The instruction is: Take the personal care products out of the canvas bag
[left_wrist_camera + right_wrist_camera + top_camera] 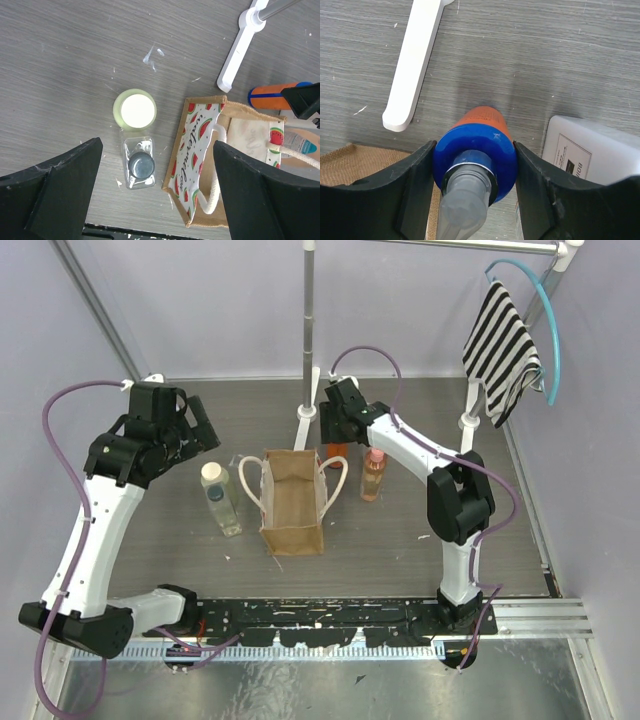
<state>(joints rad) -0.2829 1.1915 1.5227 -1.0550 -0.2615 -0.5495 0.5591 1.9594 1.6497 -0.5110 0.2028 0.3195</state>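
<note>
A script word that appeared to read "watermelon" ran down the canvas bag's (197,145) printed panel; a white bottle's (590,150) label began "BO", the rest illegible.

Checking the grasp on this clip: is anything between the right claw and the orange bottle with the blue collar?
Nothing visible stands between them. The right claw has a finger on each side of the orange bottle with the blue collar, apparently touching the collar. The white plastic foot and the white labelled bottle stand off to the sides.

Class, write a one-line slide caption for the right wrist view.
Right gripper closed on a blue-capped orange bottle, beside a white bottle, a stand foot and a corner of the bag.
</note>
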